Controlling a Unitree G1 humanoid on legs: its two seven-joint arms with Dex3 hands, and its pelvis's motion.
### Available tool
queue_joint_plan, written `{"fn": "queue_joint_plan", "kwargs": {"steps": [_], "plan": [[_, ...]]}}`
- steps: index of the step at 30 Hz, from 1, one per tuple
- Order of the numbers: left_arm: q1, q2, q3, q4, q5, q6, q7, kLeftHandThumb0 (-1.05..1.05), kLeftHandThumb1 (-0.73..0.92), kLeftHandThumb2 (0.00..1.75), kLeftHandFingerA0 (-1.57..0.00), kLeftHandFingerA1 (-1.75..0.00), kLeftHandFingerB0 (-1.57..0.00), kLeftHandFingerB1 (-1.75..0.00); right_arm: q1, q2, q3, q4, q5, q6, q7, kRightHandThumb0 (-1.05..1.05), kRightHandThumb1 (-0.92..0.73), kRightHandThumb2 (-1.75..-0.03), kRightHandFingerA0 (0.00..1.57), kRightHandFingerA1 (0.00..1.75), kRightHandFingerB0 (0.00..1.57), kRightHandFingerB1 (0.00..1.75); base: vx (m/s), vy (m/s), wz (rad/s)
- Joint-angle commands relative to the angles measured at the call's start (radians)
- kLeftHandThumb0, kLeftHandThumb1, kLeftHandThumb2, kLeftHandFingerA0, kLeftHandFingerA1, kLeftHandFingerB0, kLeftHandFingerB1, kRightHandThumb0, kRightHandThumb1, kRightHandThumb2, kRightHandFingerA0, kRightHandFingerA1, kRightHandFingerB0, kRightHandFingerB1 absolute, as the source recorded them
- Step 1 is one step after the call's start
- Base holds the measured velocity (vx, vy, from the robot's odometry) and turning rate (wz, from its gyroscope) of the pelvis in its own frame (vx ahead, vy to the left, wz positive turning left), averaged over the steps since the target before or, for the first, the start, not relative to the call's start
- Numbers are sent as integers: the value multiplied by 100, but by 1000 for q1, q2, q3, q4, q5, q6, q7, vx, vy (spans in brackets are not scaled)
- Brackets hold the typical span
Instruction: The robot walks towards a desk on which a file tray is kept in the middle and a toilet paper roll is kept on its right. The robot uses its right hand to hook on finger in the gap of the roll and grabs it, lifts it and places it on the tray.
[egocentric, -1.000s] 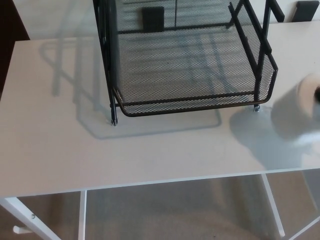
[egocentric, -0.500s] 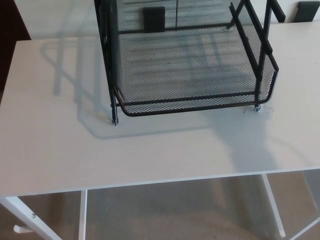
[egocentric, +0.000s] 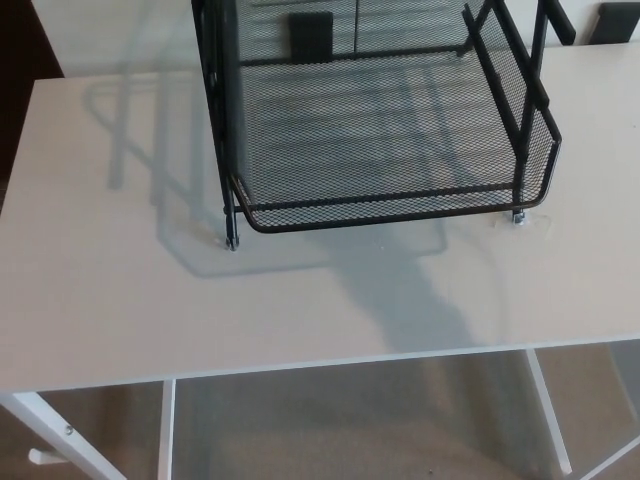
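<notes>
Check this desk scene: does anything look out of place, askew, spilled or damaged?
Nothing looks spilled or damaged. The black mesh file tray stands level on the white desk. One oddity: no toilet paper roll shows anywhere in view, and neither robot hand does; only a long shadow crosses the desk before the tray.

No text, label, brand, number or sign can be read here. The black mesh file tray (egocentric: 390, 130) and the white desk (egocentric: 120, 300) under it carry plain surfaces without any writing.
</notes>
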Motion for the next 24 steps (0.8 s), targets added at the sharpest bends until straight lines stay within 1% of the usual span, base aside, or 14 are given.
{"fn": "queue_joint_plan", "kwargs": {"steps": [1,2,6,7,9,10,11,13,16,17,19,22,23,24], "plan": [[-7,1,13,16,-3,-25,5,-71,84,65,-42,-51,-29,-39,-80,96,157,99,-21,67,170,-20,-70,-70,90,123,93,71,0,0,0],[-1,6,4,16,8,-30,6,-72,86,65,-45,-51,-31,-39,-84,119,198,132,-51,61,164,-26,-70,-64,79,146,87,82,0,0,0],[0,5,-3,25,14,-28,17,-72,85,65,-45,-52,-32,-40,-114,163,298,253,-105,23,156,-19,-72,-70,81,141,88,94,0,0,0],[1,3,-3,25,14,-30,17,-72,85,65,-45,-52,-33,-40,-117,167,303,260,-104,32,159,-19,-70,-70,85,127,90,83,0,0,0],[-1,-3,7,30,3,-31,14,-71,84,65,-43,-51,-31,-39,-130,184,344,317,-127,13,164,-23,-70,-69,86,122,91,75,0,0,0],[0,-2,6,27,4,-31,11,-74,84,65,-42,-53,-31,-40,-133,186,353,323,-134,11,165,-34,-61,-58,86,105,95,58,0,0,0],[2,2,3,18,7,-30,2,-72,85,65,-41,-52,-29,-40,-133,194,377,330,-156,20,171,-34,-64,-60,80,118,88,69,0,0,0],[10,8,-14,4,23,-36,-3,-73,86,66,-43,-53,-31,-40,-135,203,406,334,-185,42,180,-36,-62,-59,77,113,86,65,0,0,0],[5,-2,-5,28,15,-40,18,-72,85,65,-45,-53,-32,-41,-110,233,463,346,-240,33,139,-35,-62,-62,73,156,86,65,0,0,0],[5,-3,-4,28,14,-42,18,-72,85,65,-44,-54,-32,-41,-107,241,468,352,-245,26,127,-28,-63,-62,74,158,85,77,0,0,0],[9,-2,-6,25,16,-42,17,-71,85,65,-44,-53,-33,-42,-107,258,472,360,-245,26,128,-28,-64,-59,72,157,83,80,0,0,0],[10,0,-13,20,21,-42,15,-72,85,65,-46,-53,-34,-42,-109,270,474,369,-255,8,115,-30,-65,-61,72,160,83,75,0,0,0],[9,0,-13,19,20,-39,12,-72,85,65,-45,-53,-34,-42,-111,278,476,362,-263,9,113,-30,-65,-61,72,144,81,69,0,0,0],[5,-3,-7,25,15,-35,18,-72,84,65,-46,-54,-35,-42,-118,279,477,356,-266,7,125,-31,-64,-61,74,140,80,67,0,0,0]]}}
